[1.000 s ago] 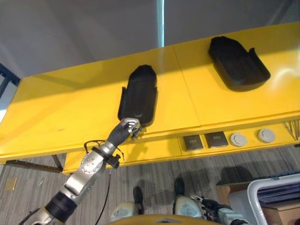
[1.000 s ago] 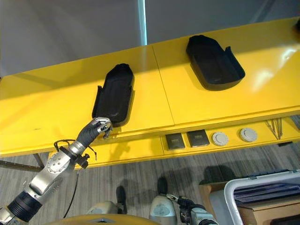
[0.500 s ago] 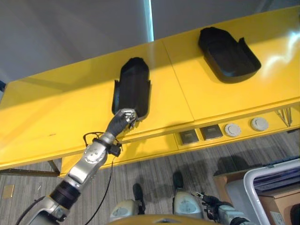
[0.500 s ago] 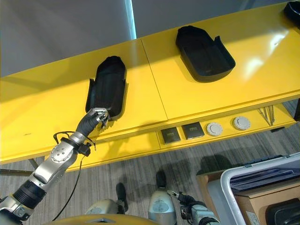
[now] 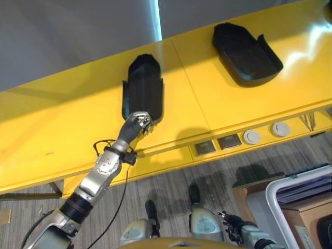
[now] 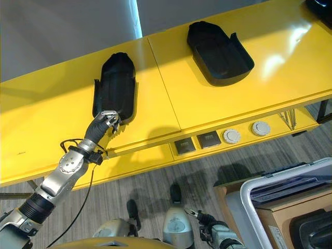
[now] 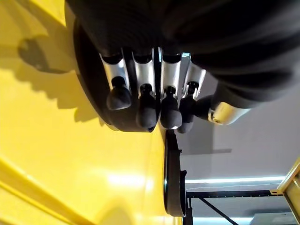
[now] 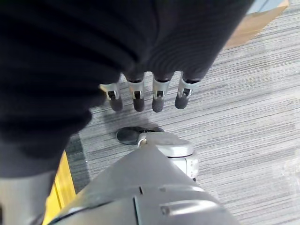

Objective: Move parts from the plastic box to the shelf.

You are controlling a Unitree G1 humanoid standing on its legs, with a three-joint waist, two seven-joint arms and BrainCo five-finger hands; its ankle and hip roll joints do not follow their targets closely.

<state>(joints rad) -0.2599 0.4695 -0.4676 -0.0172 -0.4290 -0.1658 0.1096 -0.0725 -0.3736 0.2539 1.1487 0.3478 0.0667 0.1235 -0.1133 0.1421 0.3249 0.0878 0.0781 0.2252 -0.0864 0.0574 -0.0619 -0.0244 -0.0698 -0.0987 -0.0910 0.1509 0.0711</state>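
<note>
Left hand [image 5: 136, 122] is curling its fingers on the part's [image 5: 143, 89] near rim; looks stiff, light, slick plastic, so grab edges.

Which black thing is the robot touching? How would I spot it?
Look at the long yellow shelf. Three black parts lie on top; it is the narrow black part on the left, with the left robot hand at its near end. The wide black part lies alone.
</note>
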